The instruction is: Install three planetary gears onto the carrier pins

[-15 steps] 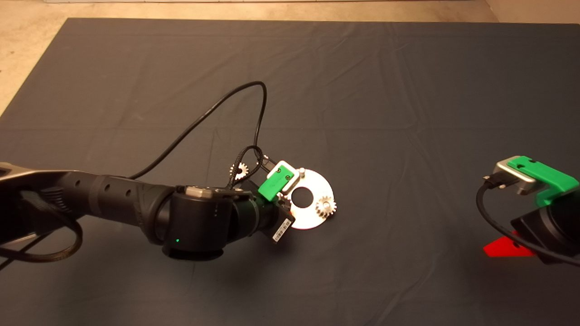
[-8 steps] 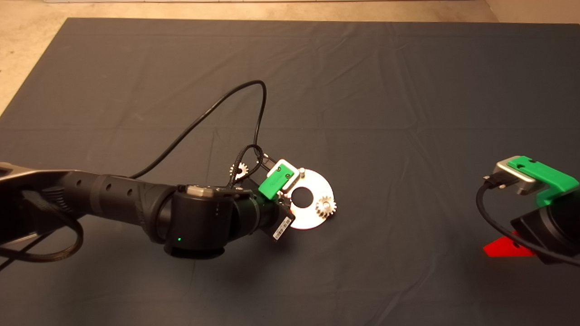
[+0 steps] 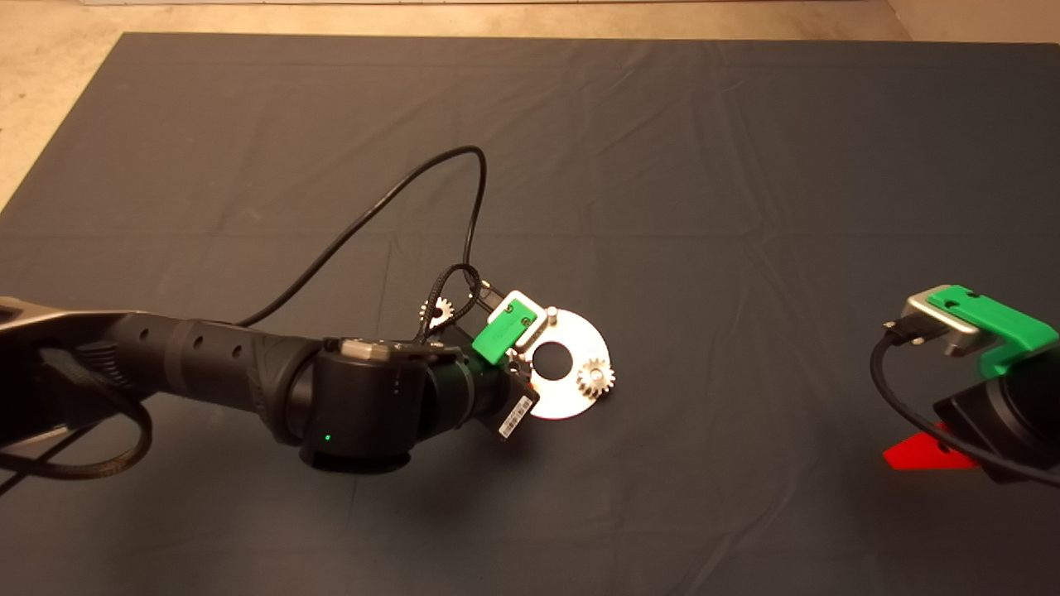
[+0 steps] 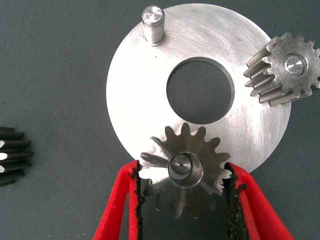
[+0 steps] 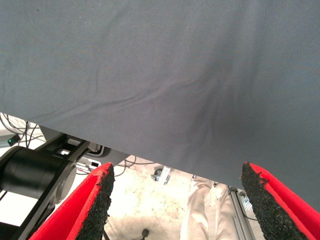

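Observation:
A flat silver disc [image 4: 250, 135] with a large centre hole lies on the mat and is seen too as the disc [image 3: 580, 333]. One planetary gear [image 4: 286, 67] sits on a carrier pin at the disc's rim, also visible as the gear [image 3: 595, 378]. Another carrier pin [image 4: 152, 22] stands bare. My left gripper [image 4: 182, 168] is shut on a second gear [image 4: 186, 172]; a pin tip shows inside its bore. The third gear [image 3: 436, 310] lies on the mat beside the disc. My right gripper [image 5: 176, 197] hangs open and idle at the mat's right edge.
A black cable [image 3: 397, 199] loops over the mat behind the left arm. The left wrist's green camera mount [image 3: 503, 331] covers part of the disc from above. Past the mat's edge, the right wrist view shows floor, equipment and a person's leg [image 5: 200, 215].
The left wrist has shifted very slightly near the disc and then held still. The right arm has not moved.

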{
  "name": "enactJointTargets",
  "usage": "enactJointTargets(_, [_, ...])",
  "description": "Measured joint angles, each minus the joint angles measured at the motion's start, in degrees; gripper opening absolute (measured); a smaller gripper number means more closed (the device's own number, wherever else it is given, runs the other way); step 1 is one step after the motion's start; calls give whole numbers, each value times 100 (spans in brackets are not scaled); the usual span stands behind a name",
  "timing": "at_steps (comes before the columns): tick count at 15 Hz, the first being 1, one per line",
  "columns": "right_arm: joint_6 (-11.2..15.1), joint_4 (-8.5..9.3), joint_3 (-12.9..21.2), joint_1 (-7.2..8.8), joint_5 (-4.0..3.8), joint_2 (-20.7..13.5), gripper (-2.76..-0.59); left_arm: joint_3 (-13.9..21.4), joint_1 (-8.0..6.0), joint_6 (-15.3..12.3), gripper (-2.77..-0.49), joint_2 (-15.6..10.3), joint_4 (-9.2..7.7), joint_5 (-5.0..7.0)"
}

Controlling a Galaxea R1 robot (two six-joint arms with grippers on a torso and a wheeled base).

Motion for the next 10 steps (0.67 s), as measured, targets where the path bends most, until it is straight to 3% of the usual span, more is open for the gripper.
enactJointTargets(4, [0, 0, -2, 2, 0, 0, -149, 0, 52, -40, -249, 0, 46, -5])
enactJointTargets(7, [0, 0, 1, 0, 0, -4, -149, 0, 162, -94, -249, -15, 200, 1])
enactJointTargets(10, [0, 9, 1, 2, 1, -9, -149, 0, 159, -96, -249, -13, 200, 4])
